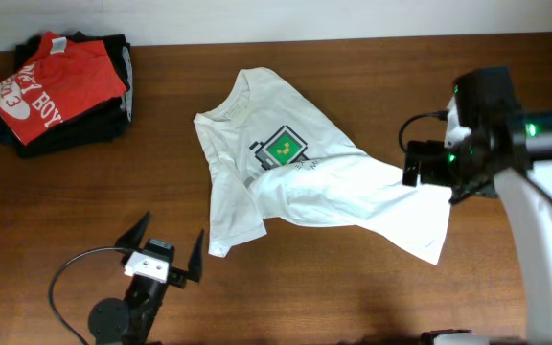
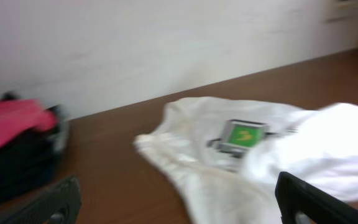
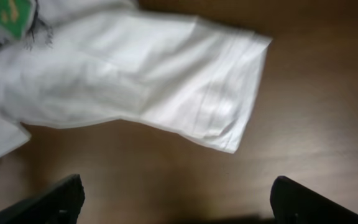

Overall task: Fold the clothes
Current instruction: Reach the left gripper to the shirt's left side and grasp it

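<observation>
A brown wooden tabletop (image 1: 353, 297) seen from above, with a pale wall along its far edge. In the far left corner sits one pile of dark folded garments (image 1: 115, 67), too merged to count, with one red T-shirt (image 1: 51, 81) bearing white lettering on top; the pile lies well apart from everything else. One white T-shirt (image 1: 300, 192) lies crumpled near the middle of the tabletop, with nothing on it. Its neck opening points toward the far left, a small green-and-black square print (image 1: 284, 149) faces up with small dark lettering just beside it, and a rumpled stretch of cloth reaches right, ending in a stitched hem (image 3: 229, 93) lying flat on the wood. There are two robot arms. The left gripper (image 1: 173, 226) is at the near edge, just short of the shirt's near left corner, jaws spread wide and holding nothing; a black cable (image 1: 65, 273) loops beside it. The right gripper (image 3: 179, 208) is at the shirt's right end, its two dark fingers (image 3: 58, 199) also spread wide and empty, the hem lying ahead of them.
</observation>
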Controlling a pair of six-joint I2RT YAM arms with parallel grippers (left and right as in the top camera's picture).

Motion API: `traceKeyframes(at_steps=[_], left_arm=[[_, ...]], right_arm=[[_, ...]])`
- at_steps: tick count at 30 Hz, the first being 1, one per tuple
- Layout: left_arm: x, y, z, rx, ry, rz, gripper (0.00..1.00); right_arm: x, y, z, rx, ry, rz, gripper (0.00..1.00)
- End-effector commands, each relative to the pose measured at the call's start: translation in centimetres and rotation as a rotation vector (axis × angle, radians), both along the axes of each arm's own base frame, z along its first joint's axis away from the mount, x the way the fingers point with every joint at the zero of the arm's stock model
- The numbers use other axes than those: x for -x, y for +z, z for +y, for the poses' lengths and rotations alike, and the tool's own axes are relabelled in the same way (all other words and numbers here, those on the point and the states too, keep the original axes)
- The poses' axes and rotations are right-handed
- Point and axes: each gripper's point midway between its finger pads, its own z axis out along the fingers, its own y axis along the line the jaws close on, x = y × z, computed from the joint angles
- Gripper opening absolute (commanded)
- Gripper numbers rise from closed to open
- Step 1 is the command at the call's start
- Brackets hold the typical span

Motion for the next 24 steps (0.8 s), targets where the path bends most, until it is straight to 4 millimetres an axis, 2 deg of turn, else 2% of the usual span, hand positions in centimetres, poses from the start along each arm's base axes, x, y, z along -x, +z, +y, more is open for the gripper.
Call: traceKeyframes(at_steps=[1,2,4,6,8,12,15,16,18,20,21,23,24], left_arm=[[3.1,0.6,-5.1,0.056,-0.346,0.007,0.99],[3.3,1.6,-5.1,0.109,-0.349,0.022,0.99],[3.6,3.9,-5.1,0.108,-0.35,-0.015,0.99],[3.6,7.6,-4.9,0.106,-0.332,-0.024,0.99],[2.1,10.5,-4.8,0.137,-0.33,0.125,0.99],[-0.2,13.3,-5.2,0.174,-0.353,0.467,0.99],[-1.7,15.1,-6.1,0.216,-0.43,0.524,0.99],[-2.2,15.3,-6.2,0.22,-0.436,0.54,0.99],[-4.0,13.7,-5.3,0.209,-0.275,0.678,0.99],[-4.6,10.8,-4.4,0.049,-0.044,0.861,0.99],[-4.7,9.9,-4.4,-0.027,0.045,0.926,0.99],[-4.1,9.2,-10.5,-0.09,-0.143,0.983,0.99],[-3.6,8.4,-12.4,-0.1,-0.218,1.018,0.99]], right_arm=[[-0.1,-3.1,-0.9,-0.138,-0.036,0.154,0.99],[-0.2,-4.0,-1.5,-0.144,-0.054,0.195,0.99],[-0.5,-4.4,-1.7,-0.144,-0.056,0.197,0.99],[-1.1,-4.3,-1.8,-0.141,-0.054,0.168,0.99],[-1.3,-4.3,-1.8,-0.14,-0.054,0.158,0.99],[-1.3,-4.3,-1.8,-0.139,-0.053,0.159,0.99],[-1.2,-4.3,-1.8,-0.139,-0.046,0.161,0.99],[-1.2,-4.3,-1.8,-0.139,-0.045,0.161,0.99],[-1.3,-4.3,-1.8,-0.139,-0.045,0.158,0.99],[-1.5,-4.3,-1.8,-0.138,-0.045,0.149,0.99],[-1.6,-4.3,-1.8,-0.138,-0.045,0.145,0.99],[-1.6,-4.3,-1.8,-0.138,-0.045,0.146,0.99],[-1.6,-4.3,-1.8,-0.138,-0.044,0.147,0.99]])
